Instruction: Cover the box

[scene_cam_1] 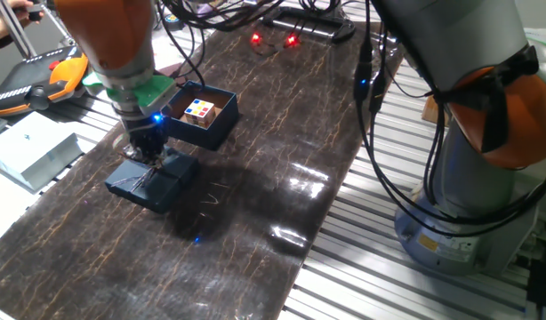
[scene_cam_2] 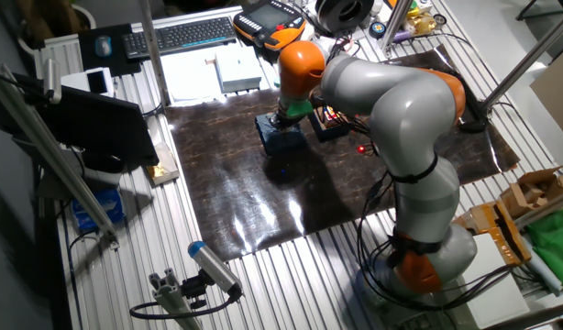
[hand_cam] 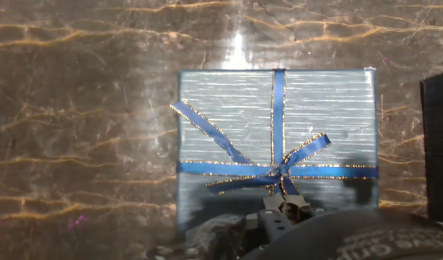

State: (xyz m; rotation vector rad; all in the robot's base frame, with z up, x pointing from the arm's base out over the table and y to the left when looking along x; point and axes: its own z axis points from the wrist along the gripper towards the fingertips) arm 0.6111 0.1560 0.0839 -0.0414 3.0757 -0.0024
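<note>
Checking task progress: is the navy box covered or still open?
Open. The navy box shows a cube inside; the ribboned lid lies flat beside it.

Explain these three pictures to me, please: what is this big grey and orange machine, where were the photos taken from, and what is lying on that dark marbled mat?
The machine is a robot arm with jointed grey and orange segments, bolted beside a table. Two pictures come from fixed cameras on different sides of the table. The third comes from a camera on the arm's hand, looking straight down.

On the dark mat stands a small open navy box with a colourful cube inside. Beside it lies the flat navy lid with its blue ribbon bow.

The arm's gripper is lowered right onto the lid at the bow. The fingers are shut, but I cannot tell whether they have gripped the ribbon. The box is not yet covered.
</note>
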